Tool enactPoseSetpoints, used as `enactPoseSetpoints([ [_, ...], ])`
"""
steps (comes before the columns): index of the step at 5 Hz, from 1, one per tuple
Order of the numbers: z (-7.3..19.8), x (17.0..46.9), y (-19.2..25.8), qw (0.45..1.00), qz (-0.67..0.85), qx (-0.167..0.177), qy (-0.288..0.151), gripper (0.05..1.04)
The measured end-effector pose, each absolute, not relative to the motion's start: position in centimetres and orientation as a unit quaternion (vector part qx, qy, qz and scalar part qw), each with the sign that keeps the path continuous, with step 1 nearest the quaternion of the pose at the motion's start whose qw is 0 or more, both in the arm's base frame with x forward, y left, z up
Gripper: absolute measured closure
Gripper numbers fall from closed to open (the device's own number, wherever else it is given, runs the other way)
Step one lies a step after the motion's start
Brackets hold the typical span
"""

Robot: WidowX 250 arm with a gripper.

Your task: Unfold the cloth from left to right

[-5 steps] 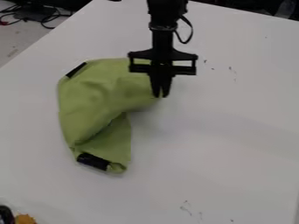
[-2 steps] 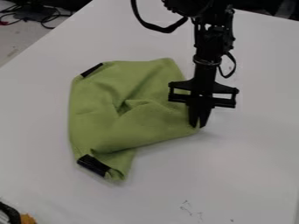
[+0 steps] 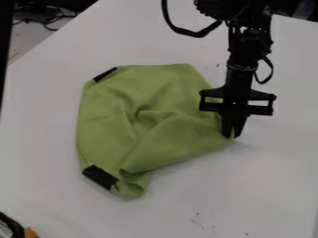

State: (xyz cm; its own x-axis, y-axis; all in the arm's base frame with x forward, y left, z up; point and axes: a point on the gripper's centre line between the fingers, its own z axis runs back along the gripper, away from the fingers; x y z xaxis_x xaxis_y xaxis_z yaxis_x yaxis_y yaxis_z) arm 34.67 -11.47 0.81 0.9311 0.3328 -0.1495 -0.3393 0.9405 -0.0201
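Note:
The black gripper (image 3: 232, 135) hangs at right of centre, its fingers closed on the right corner of the green cloth (image 3: 109, 118). From that corner the cloth spreads leftward over the table, with a raised crease near its middle and a fold along its lower side. A black clip-like piece sits on the cloth's upper left edge, and a larger one is at its lower left corner. The small bit of cloth between the fingertips is mostly hidden.
The white table (image 3: 261, 186) extends around the cloth. An orange and black object (image 3: 29, 232) lies at the lower left corner. Cables (image 3: 46, 18) are beyond the table's far left edge, and a dark vertical strip stands at the left border.
The gripper has moved right and toward the camera, drawing the cloth's corner with it. The cloth now spreads wider to the right, and its lower end has shifted slightly right.

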Motion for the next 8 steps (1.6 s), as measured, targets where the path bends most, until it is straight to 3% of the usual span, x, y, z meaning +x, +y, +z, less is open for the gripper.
enactPoseSetpoints([
  [3,0.4,38.1,-14.0,0.96,0.258,-0.081,0.07,1.022],
  [5,0.6,40.0,-14.3,0.959,0.259,-0.095,0.069,1.004],
  [6,0.7,39.7,-13.8,0.96,0.251,-0.088,0.086,0.852],
  [8,0.8,38.6,-12.3,0.96,0.256,-0.048,0.105,0.313],
])
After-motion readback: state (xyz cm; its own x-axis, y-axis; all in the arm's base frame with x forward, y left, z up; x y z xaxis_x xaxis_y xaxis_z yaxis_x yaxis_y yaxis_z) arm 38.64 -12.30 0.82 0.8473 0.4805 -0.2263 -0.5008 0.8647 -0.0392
